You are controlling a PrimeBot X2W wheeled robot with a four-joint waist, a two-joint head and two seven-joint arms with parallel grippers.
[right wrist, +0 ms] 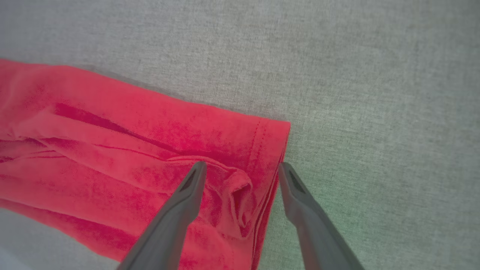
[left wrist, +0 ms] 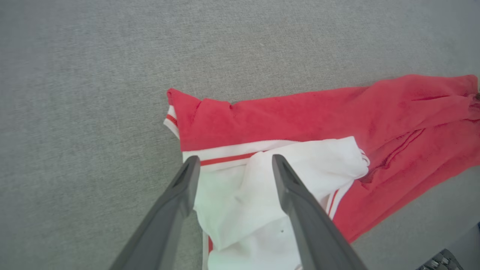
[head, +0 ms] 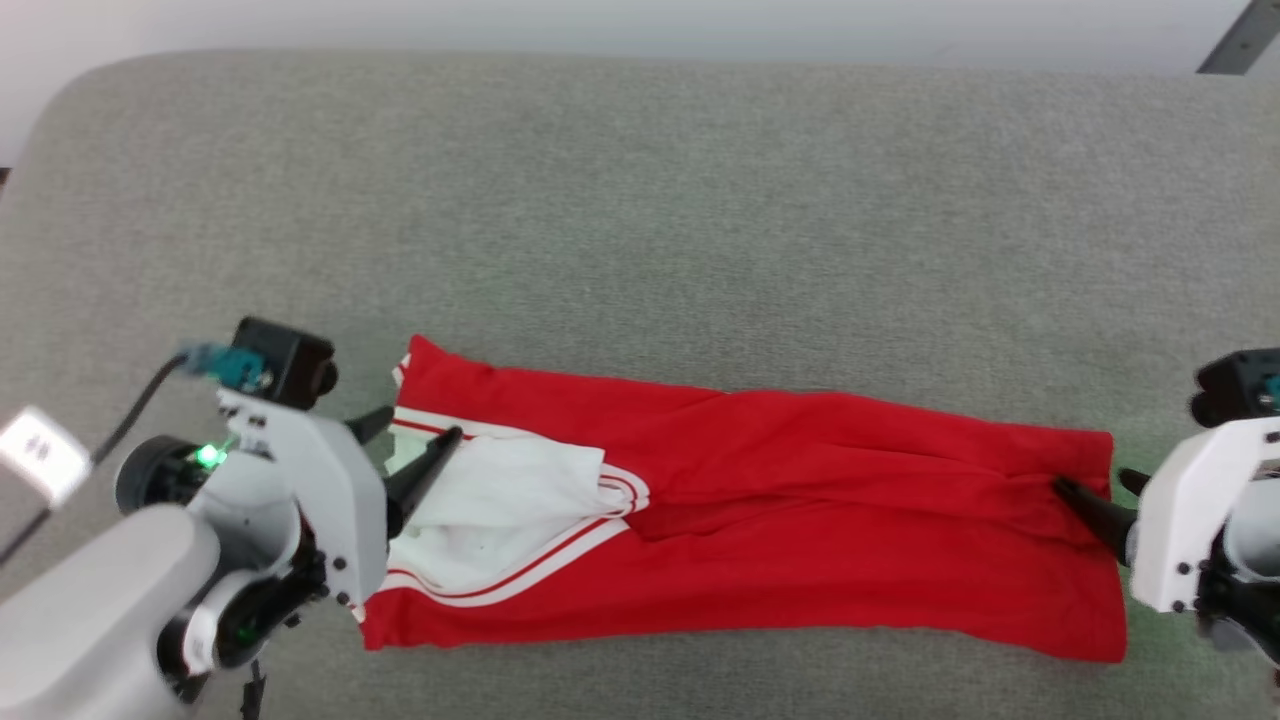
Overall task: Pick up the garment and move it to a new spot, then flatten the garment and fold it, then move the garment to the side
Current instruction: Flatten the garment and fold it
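Observation:
The garment lies as a long red folded band across the grey surface, its white sleeve with red-white striped trim bunched at the left end. No number shows. My left gripper is open over the sleeve end, its fingers straddling white cloth. My right gripper is open at the garment's right hem, one finger over a raised red wrinkle, the other beside the hem edge. Neither holds cloth.
The garment rests on a wide grey fabric-covered surface with rounded far corners and bare room behind the garment. A pale wall runs along the back, and a dark bar crosses the top right corner.

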